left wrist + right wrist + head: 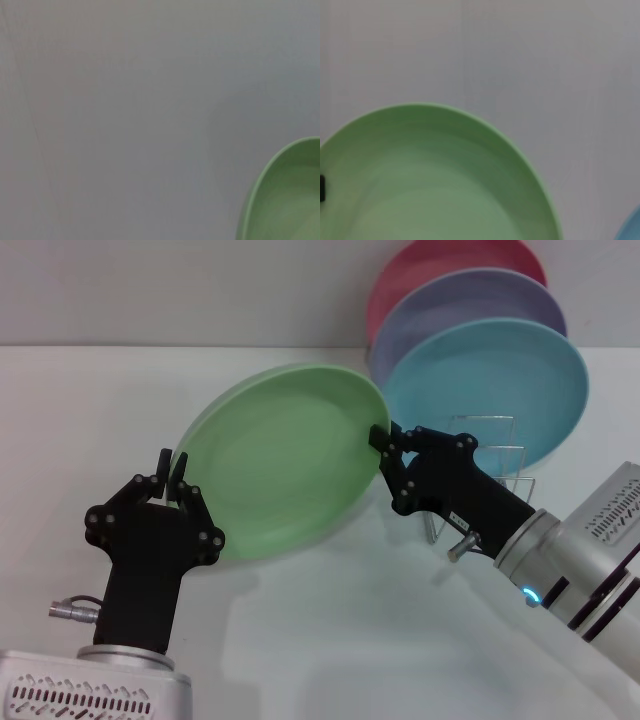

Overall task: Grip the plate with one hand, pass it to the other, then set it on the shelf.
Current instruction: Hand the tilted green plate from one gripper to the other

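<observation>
Head view: the plate (285, 460) is held tilted above the counter (330, 630), just left of the shelf (490, 475). The left end effector (172, 478) is clenched on the plate's rim at the edge farthest from the shelf. The right end effector (385, 440) pinches the rim at the edge nearest the shelf. Both arms reach up from below, wrists angled toward the plate. The shelf already carries 3 plates: turquoise plate (500, 390), lavender plate (470, 305), pink plate (440, 265).

Risk, in my judgement: with 2 grips on 1 rigid plate, any uncoordinated pull could twist it loose; an early left release could let it swing into the turquoise plate.

Left wrist view: only an arc of the plate's rim (285, 195) shows.

Right wrist view: the plate (435, 185) fills the lower area; a turquoise sliver (632, 227) sits beside it.
</observation>
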Tool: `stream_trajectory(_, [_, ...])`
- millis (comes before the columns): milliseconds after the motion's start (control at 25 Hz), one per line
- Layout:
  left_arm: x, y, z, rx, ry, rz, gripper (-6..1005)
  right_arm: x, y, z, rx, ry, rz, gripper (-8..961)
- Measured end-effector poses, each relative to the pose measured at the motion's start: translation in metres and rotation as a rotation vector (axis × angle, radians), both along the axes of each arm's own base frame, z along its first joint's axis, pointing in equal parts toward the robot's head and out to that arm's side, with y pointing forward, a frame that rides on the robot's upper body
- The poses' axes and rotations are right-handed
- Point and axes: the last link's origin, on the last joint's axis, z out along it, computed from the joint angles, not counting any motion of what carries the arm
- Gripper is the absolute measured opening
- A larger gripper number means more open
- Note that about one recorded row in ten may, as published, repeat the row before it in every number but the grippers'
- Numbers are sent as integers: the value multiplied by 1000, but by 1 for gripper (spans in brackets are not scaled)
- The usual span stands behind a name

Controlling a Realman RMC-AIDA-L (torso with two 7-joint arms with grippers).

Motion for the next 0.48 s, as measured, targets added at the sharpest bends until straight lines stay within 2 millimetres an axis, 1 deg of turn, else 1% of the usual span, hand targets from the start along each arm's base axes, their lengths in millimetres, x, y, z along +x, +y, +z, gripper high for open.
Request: stream_trajectory(480, [1,1,-1,-8,1,-3,129,1,1,1,4,-1,-8,81])
